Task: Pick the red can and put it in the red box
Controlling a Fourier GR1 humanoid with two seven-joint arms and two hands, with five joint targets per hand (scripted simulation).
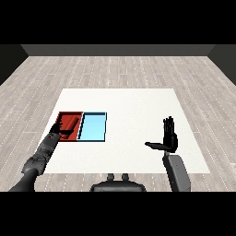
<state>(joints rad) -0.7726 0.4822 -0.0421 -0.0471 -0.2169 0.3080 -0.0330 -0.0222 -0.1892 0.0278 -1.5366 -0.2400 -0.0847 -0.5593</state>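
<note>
The red can (69, 123) is inside the red tray (72, 114), hard to set apart from the tray's red floor. My left hand (58, 128) reaches over the tray's left edge and curls round the can, its thumb dark below the can. The light blue tray (94, 127) lies just right of the red one and holds nothing. At the table's right, my right hand (170, 137) is raised well away from both trays, open, fingers pointing up and thumb sticking out to the left.
The white table (133, 106) spreads between the trays and my right hand. Grey wooden floor surrounds it, with a dark wall at the back.
</note>
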